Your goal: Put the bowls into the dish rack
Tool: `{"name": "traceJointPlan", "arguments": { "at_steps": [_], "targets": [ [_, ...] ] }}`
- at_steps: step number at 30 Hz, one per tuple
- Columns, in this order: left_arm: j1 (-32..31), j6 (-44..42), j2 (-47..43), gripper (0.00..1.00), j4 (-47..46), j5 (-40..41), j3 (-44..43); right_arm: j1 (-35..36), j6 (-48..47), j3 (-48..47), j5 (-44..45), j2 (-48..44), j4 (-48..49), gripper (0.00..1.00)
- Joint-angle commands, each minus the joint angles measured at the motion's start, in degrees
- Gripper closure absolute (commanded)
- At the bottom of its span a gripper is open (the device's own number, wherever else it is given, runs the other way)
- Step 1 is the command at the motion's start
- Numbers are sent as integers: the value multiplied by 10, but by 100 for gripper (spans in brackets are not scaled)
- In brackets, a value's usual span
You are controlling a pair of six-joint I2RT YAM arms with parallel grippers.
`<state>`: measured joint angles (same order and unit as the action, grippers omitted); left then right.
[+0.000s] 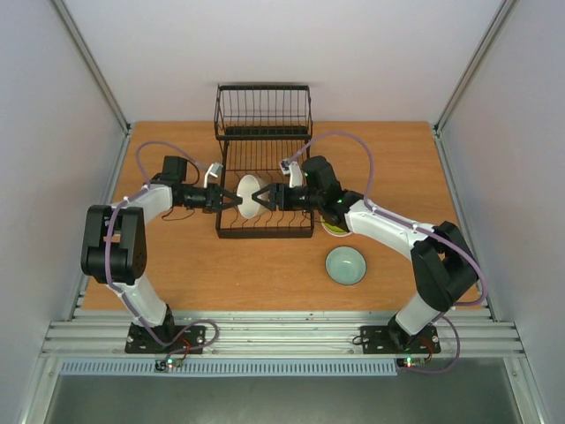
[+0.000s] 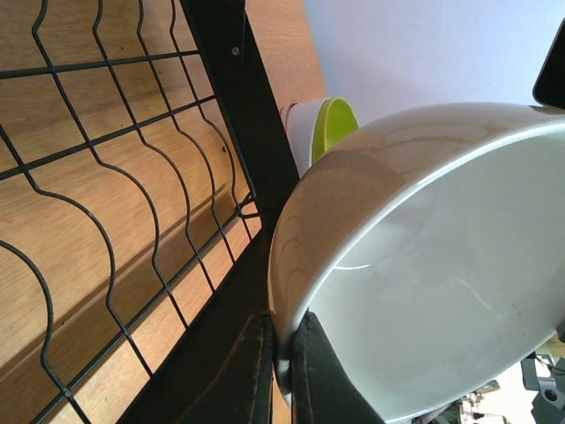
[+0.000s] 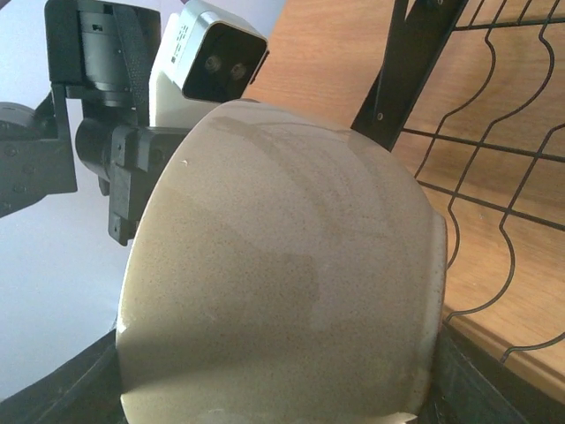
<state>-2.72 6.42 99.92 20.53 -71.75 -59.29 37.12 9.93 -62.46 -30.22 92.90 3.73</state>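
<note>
**A:** What do we see from the top view?

**B:** We see the dish rack [image 1: 263, 159] in the middle of the tabletop [image 1: 229, 265], with its taller basket section [image 1: 263, 110] at the far end. Over the near half of the rack, the cream bowl [image 1: 252, 196] stands on its edge between the two arms.

**A:** And the pincers?

**B:** The left pincer [image 1: 231, 200] meets the bowl from the left and the right pincer [image 1: 272, 196] from the right. On the wood to the right of the rack, the pale teal bowl [image 1: 345, 265] sits upright. The yellow-green bowl [image 1: 333, 231] shows a little from under the right arm, just beside the rack.

**A:** Now the left wrist view.

**B:** Here we look into the pale inside of the cream bowl. The two dark fingers [image 2: 252, 380] are narrow and pinch its rim between them, so the left pincer holds the bowl. Behind the rim we see the yellow-green bowl, and close against it a white bowl [image 2: 298, 132] with a little red at the edge.

**A:** And the right wrist view?

**B:** The outside of the cream bowl fills it, with the foot to the right. The right fingers [image 3: 79, 389] are spread wide, one on each side of the bowl. Whether they press on it, we cannot tell. We also cannot tell if the bowl rests on the rack wires.
</note>
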Motion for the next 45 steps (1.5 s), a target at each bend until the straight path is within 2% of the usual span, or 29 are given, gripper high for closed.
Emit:
{"name": "traceJointPlan", "arguments": {
  "at_steps": [1,3,7,11,14,20,25,33,45],
  "targets": [
    [-17,-28,-2,100,3,-37,-22,15,-12,-25,-25,-8,27,99],
    [-18,-28,-3,97,6,-24,-23,17,-26,-29,-6,-15,7,99],
    [-18,-30,-8,60,15,29,-29,27,-78,-50,71,-30,-81,99],
    [-17,-31,-17,25,27,80,-35,47,-138,-89,206,-26,-174,99],
    [-16,-31,-29,17,31,112,-37,56,-160,-110,291,-9,-218,99],
    [-6,-33,-67,15,29,164,-30,59,-196,-169,435,51,-277,99],
    [3,-33,-81,15,24,175,-22,59,-229,-229,505,124,-301,99],
    [8,-32,-79,15,24,172,-21,59,-254,-290,575,199,-295,99],
    [9,-34,-75,15,21,167,-20,51,-264,-308,660,241,-283,99]
  ]
}}
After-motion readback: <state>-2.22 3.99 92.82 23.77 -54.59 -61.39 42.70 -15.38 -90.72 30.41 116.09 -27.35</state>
